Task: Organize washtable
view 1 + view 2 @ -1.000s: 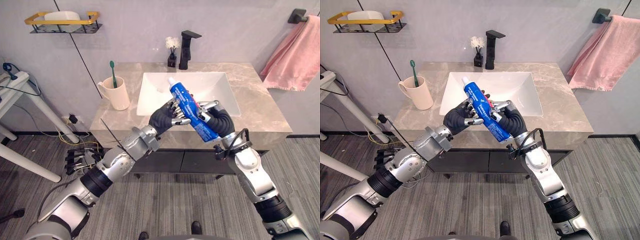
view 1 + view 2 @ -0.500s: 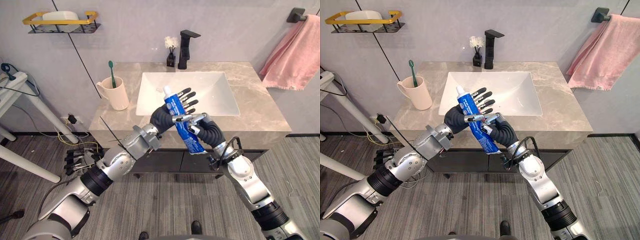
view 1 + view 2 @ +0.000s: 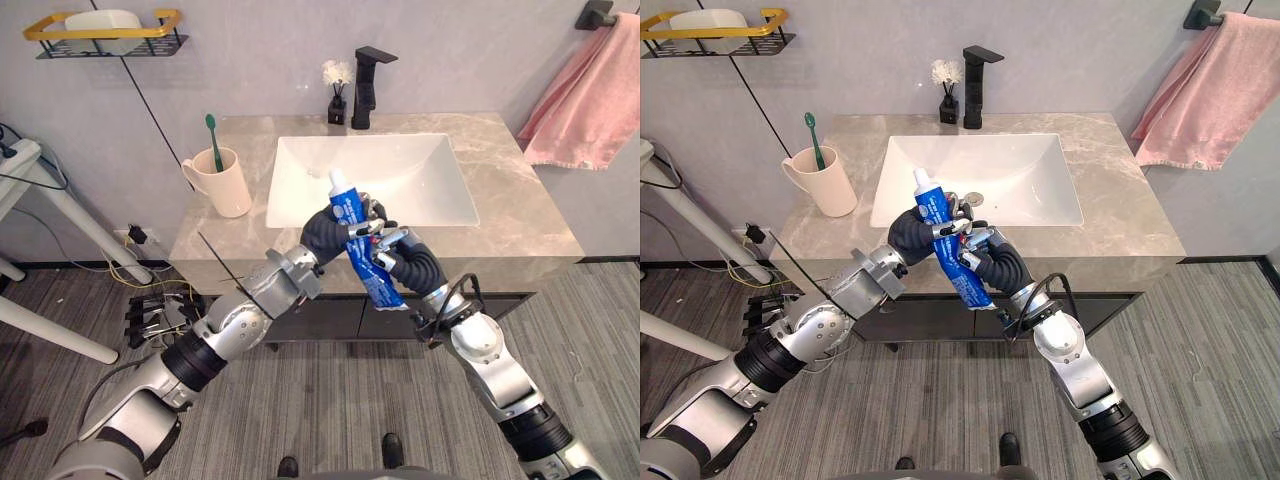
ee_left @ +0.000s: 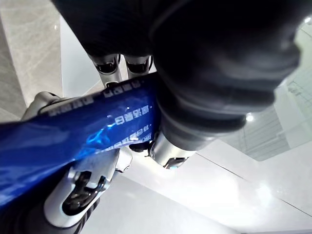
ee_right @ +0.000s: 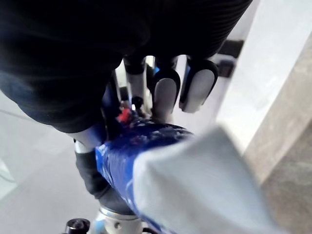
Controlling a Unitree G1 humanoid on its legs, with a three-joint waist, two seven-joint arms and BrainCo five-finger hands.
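You are clasping the blue toothpaste tube (image 3: 362,255), cap up over the washtable's (image 3: 500,215) front edge, with the left hand (image 3: 328,228) curled round its upper part and the right hand (image 3: 412,266) round its lower, so be loosening one only while the other is gripping firmly.

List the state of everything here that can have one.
Tube: cap on, tilted, cap end up, held off the counter.
Left robot hand: shut on tube.
Right robot hand: shut on tube.
Cup: upright on counter, holding toothbrush.
Toothbrush: standing in cup, head up.
Towel: hanging from wall bar.
Faucet: no water visible.
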